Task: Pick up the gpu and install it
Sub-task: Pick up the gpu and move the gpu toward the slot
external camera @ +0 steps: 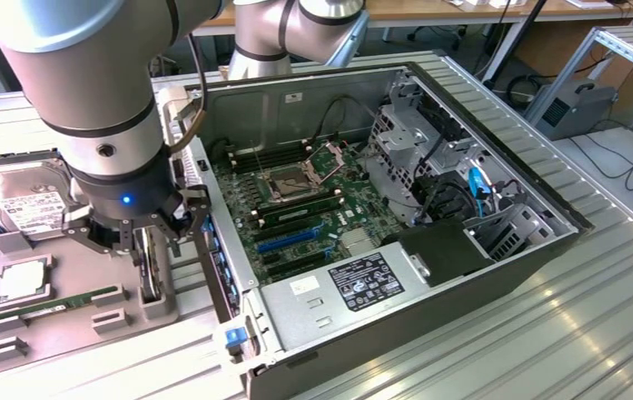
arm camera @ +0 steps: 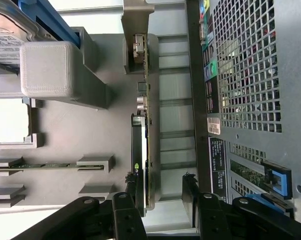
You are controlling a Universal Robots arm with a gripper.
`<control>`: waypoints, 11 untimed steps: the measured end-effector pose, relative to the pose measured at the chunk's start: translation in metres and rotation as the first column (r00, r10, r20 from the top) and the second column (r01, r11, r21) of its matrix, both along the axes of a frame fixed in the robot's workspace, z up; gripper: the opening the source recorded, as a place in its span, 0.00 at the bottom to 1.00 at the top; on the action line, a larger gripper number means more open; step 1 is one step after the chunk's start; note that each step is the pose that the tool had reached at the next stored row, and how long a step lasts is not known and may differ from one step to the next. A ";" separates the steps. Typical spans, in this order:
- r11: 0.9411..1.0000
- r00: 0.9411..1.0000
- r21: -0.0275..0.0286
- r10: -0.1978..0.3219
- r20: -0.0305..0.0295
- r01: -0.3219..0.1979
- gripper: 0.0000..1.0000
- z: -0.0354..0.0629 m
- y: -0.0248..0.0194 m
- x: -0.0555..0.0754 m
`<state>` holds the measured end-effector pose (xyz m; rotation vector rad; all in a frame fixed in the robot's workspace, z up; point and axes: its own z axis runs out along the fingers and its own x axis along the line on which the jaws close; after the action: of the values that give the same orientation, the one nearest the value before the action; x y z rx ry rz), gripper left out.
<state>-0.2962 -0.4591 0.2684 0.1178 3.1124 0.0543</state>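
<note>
Hanging straight above the gpu (arm camera: 139,145), the claw (arm camera: 161,182) has its jaws spread wide and grips nothing. The card stands on its long edge in a slot of the grey holder (external camera: 160,304). The holder sits on the surface (external camera: 539,333) just beside the open computer case (external camera: 516,250), on the exterior view's left of it and toward the surface's near edge.

The relation that matters is how the card lines up with the jaws. In the wrist view the thin board passes between the two fingers (arm camera: 190,192), with its flat faces turned toward them. A squeeze would therefore press on the faces rather than on the ends. The card does not sit centred in the gap. It lies close against one finger, and there is clear room between it and the other, which is the one nearer the case.

Its long axis runs alongside the perforated rear panel (arm camera: 245,65) of the case, roughly parallel to it and a little apart from it. One end of the card reaches under the claw while the rest stretches away along the holder.

From the exterior view the fingertips look to be level with the card's upper edge or just over it. I cannot tell whether either one touches it.

On the same holder, farther from the case, lie the hard drive (external camera: 22,204) and a RAM stick (external camera: 55,306). Both are well apart from the claw.
</note>
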 end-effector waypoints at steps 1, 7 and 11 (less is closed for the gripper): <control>1.000 1.000 0.000 0.000 0.000 0.000 0.48 -0.0002 0.0000 0.000; 1.000 1.000 -0.001 0.000 0.000 0.000 0.48 -0.0015 0.0000 0.000; 1.000 1.000 -0.002 0.000 0.000 0.000 0.48 -0.0024 0.0000 0.000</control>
<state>-0.2961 -0.4591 0.2660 0.1177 3.1124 0.0517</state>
